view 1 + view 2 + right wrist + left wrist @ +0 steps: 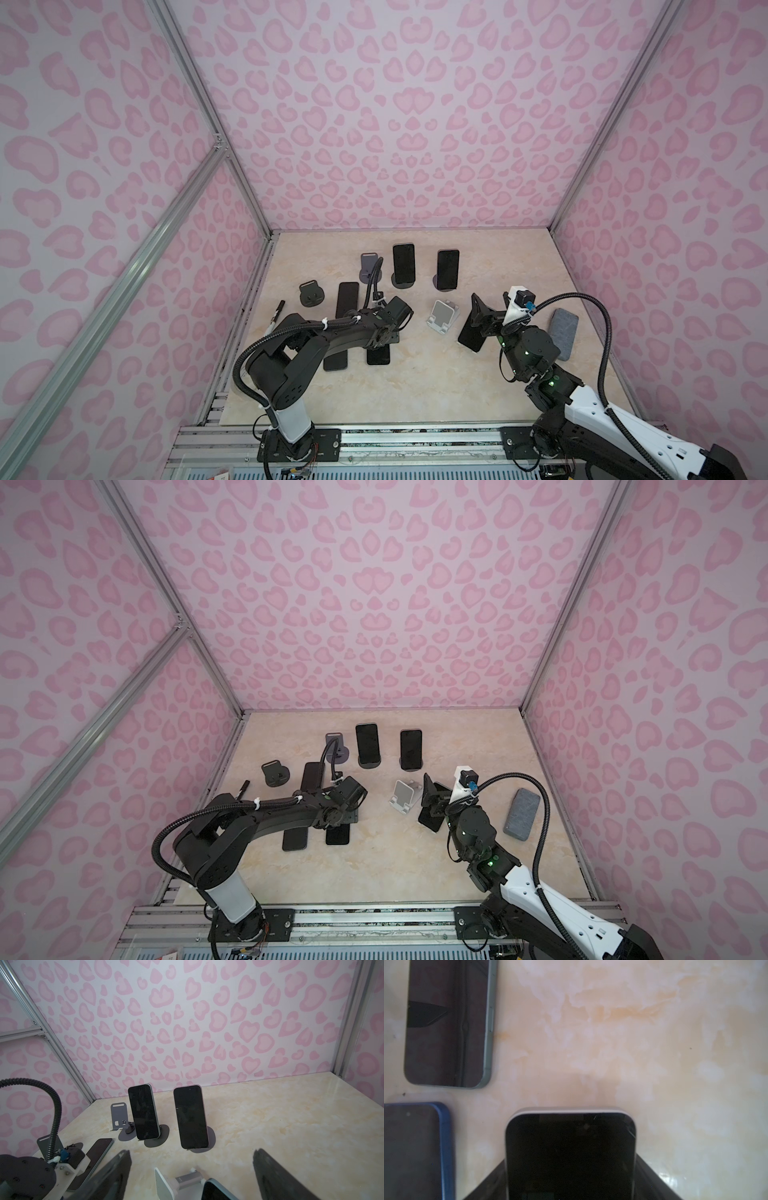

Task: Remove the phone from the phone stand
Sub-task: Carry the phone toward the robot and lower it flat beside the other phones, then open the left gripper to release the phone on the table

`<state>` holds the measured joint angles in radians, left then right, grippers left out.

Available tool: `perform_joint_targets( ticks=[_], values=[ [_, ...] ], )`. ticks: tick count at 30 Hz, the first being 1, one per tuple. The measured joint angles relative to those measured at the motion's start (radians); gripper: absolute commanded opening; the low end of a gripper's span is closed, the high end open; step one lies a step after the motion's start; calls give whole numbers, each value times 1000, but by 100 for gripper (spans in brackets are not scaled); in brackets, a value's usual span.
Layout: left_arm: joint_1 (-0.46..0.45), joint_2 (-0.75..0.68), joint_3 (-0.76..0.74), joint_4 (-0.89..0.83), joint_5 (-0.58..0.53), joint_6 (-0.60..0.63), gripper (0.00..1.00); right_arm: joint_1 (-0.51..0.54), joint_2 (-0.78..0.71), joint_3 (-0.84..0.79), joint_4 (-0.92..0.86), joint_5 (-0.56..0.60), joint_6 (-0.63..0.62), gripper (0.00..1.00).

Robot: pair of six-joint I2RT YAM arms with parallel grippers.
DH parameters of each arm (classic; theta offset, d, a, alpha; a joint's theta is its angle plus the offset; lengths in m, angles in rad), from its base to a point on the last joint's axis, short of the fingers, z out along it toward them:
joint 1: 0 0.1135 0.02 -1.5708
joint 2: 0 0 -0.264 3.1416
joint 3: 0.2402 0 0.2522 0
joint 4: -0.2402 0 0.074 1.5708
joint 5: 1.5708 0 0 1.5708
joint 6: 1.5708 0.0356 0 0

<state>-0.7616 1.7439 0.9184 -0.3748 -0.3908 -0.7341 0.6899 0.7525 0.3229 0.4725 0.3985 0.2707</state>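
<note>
The right tool [191,1152] stands wide open and grips nothing. The pale-blue phone [216,1191] sits low between its jaws without touching them, just beside the empty white stand [163,1183], so that one looks already removed. The left tool [570,1158] flanks a white-framed phone [571,1136] low over the table [612,1032], though I cannot tell whether it pinches it. Left to do, I judge: the rear left phone [404,264] and rear right phone [448,270], each upright on a dark stand [163,1133].
</note>
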Motion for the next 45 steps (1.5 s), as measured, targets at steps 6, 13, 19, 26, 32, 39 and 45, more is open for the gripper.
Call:
perform_joint_targets(
  ticks=[6,13,19,26,32,39,45],
  values=[
    [-11,-38,-48,5,-6,-22,79,0,23,-1,0,-8,6,94],
    [-25,-31,-59,18,-53,-25,81,0,42,-1,0,-14,6,94],
    [-31,-3,-51,45,-111,-32,81,0,58,-1,1,-15,6,94],
    [-31,-27,-62,43,-106,-32,81,0,71,-1,1,-15,7,94],
    [-32,-111,-101,-35,-47,-24,81,0,77,-1,2,-18,7,94],
    [-42,-200,-169,-65,40,-11,81,0,87,-1,7,-25,10,94],
    [-45,-255,-193,-109,98,32,81,1,95,-1,9,-25,10,94]
  ],
)
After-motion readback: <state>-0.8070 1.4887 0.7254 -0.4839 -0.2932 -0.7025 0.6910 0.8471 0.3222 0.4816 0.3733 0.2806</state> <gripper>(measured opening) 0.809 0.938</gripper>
